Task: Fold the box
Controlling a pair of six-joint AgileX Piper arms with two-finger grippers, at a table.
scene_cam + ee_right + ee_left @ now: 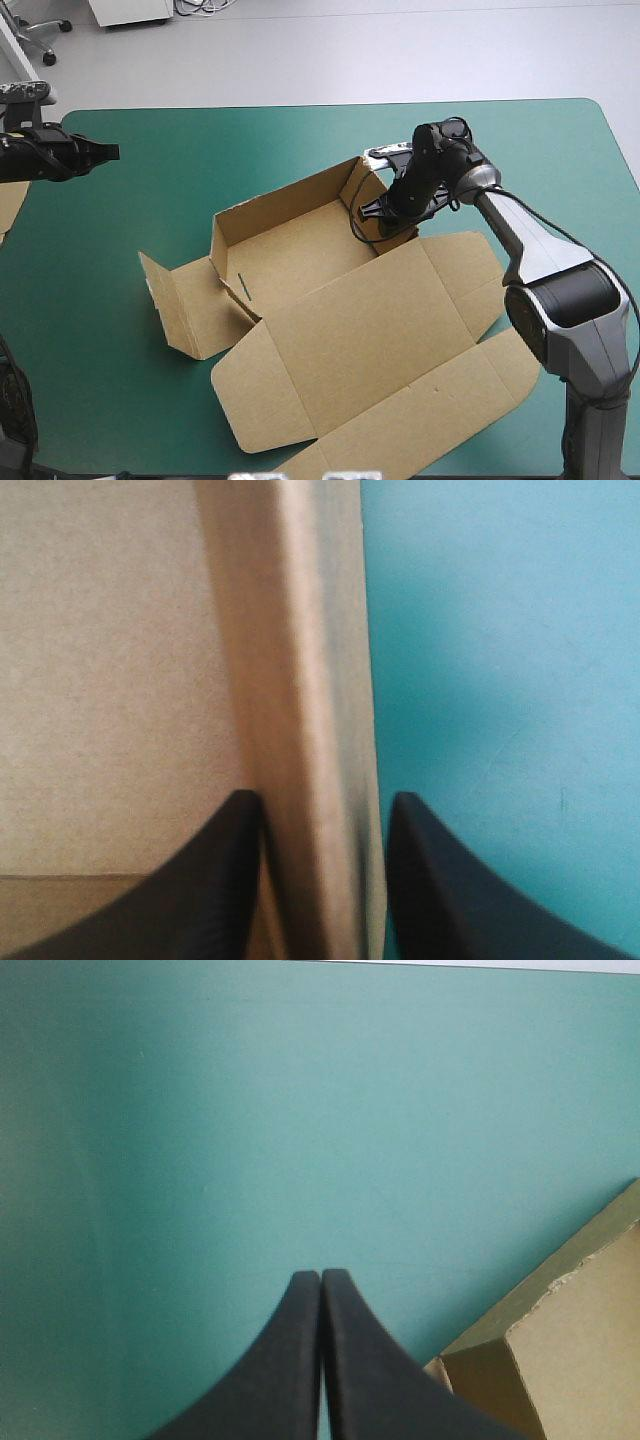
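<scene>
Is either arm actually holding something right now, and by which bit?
The right gripper holds the box by its raised end wall, one finger inside, one outside. The left gripper is shut on nothing, off to the side.

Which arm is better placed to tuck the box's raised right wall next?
Right. The right gripper has the box wall between its fingers; the left gripper hangs shut over the teal-green cover, away from it.

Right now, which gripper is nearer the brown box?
Right. The right gripper clasps the box's raised side wall; the left gripper hangs shut, apart, beyond its far-left corner.
</scene>
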